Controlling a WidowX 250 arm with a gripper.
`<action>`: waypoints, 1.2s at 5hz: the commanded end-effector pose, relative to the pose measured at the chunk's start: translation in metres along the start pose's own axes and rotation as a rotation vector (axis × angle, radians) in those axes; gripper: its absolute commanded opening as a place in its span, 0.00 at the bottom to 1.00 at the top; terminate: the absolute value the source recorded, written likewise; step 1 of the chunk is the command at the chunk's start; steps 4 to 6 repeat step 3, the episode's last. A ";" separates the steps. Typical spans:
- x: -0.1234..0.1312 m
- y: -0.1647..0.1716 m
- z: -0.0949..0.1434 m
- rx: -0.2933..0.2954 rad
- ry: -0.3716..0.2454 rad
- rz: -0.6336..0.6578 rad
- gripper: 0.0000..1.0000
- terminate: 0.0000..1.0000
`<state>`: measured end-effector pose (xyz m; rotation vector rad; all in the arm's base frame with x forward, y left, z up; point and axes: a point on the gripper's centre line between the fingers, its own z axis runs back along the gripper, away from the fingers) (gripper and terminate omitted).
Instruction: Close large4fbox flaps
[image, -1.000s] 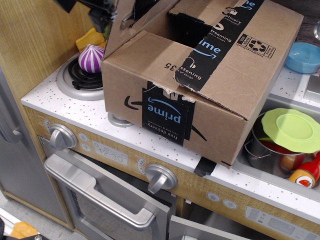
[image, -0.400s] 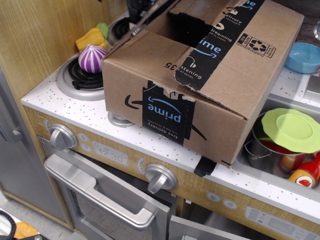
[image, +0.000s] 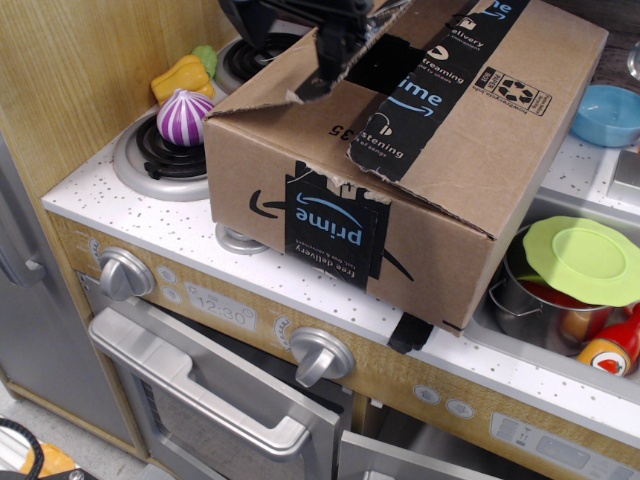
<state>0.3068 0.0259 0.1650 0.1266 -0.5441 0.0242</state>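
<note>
Gripper (image: 325, 55) at top centre presses on the left flap (image: 275, 95) of the box (image: 400, 200). Its grip state can't be told. A dark gap shows beside it.

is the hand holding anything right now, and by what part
It cannot be told for sure. The hand sits at the top edge of the box's left flap, on or pressing it, but its fingers are too dark to show a grip.

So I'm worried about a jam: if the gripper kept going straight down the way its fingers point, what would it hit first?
Most likely the left flap of the large4fbox, right under the gripper; depth is hard to judge here.
</note>
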 end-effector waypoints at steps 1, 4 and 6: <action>-0.001 -0.005 -0.020 -0.055 0.020 0.007 1.00 0.00; -0.028 -0.010 -0.063 -0.117 0.093 0.022 1.00 1.00; -0.028 -0.010 -0.063 -0.117 0.093 0.022 1.00 1.00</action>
